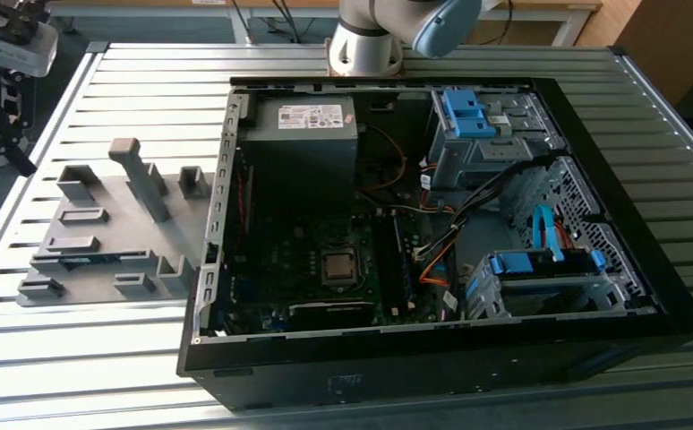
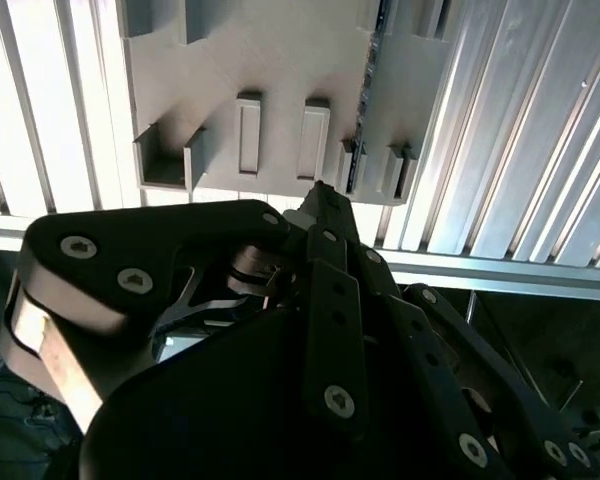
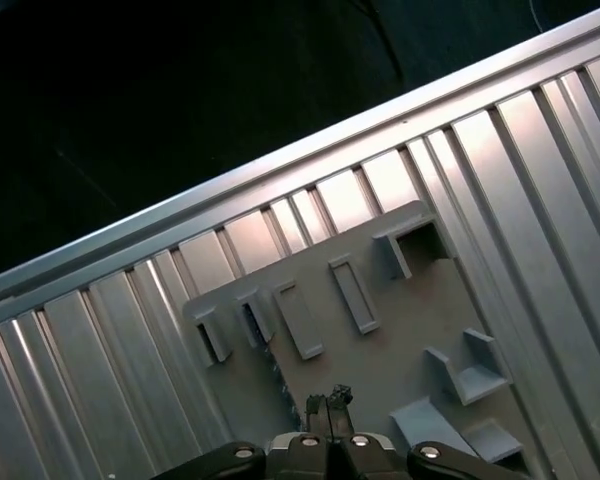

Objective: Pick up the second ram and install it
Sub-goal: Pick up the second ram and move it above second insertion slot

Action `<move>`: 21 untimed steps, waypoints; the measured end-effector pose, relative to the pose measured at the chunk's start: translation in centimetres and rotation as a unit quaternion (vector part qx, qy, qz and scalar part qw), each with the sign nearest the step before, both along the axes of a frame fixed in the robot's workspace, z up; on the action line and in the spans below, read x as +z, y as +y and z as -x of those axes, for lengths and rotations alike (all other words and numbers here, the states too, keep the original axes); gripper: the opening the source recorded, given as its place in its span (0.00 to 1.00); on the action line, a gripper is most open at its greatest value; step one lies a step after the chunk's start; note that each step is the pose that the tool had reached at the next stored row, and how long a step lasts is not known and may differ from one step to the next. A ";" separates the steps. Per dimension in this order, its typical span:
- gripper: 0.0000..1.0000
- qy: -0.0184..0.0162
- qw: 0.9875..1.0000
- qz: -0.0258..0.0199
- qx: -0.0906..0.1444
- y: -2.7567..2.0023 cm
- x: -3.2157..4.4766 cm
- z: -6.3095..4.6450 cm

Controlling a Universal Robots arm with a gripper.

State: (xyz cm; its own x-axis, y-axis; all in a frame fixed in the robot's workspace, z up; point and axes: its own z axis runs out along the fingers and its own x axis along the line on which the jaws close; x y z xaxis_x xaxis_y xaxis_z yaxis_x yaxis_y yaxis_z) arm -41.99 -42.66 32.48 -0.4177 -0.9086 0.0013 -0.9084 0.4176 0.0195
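"Exterior view first: what is the layout?"

"An open computer case [image 1: 442,381] lies on its side on the slatted metal surface [image 1: 143,54]. A grey holder plate [image 1: 120,224] with raised blocks sits just beside it, toward the exterior view's left. I'd judge the plate is parked there so parts wait close to the case, each in its own fixed place."

"And the second ram?"

"It is in the holder, not in the case. In the second wrist view the second ram [image 2: 368,100] shows edge-on as a thin dark line. It stands upright between pairs of small grey blocks, one end caught in the pair nearest the camera. The first wrist view gives the same thin edge running back from a slotted block."

"Why on edge?"

"My guess is that the blocks pinch it upright so its long top edge is offered for a pinch from above. That is also the way it would have to enter a slot."

"What about the gripper?"

"In the first wrist view the gripper's tips appear near the stick's line, but they are still well above it and off to one side. The fingertips [image 3: 315,403] look drawn close together with nothing between them, so it carries nothing. In the second wrist view its dark linkage points straight at the block pair that grips the ram's end."

"So where does the pick stand?"

"Not yet made, as far as these views go. The stick sits in its holder and the gripper is still well above it and off to one side."
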 end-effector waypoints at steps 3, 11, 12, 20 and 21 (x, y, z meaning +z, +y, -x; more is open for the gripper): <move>0.11 0.000 1.000 0.000 0.013 -0.10 -0.29 0.1; 0.11 0.000 0.998 0.000 0.063 -0.19 -1.06 0.0; 0.11 0.000 0.998 0.000 0.070 -0.19 -1.18 0.0; 0.16 0.000 0.994 0.000 0.113 -0.37 -1.92 0.1; 0.24 0.000 0.993 0.000 0.116 -0.42 -1.99 0.1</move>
State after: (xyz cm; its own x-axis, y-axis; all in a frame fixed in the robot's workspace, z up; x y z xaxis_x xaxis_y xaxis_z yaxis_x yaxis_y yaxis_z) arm -42.06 -43.08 30.48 -0.1978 -0.9802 0.0013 -0.9801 0.1978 0.0196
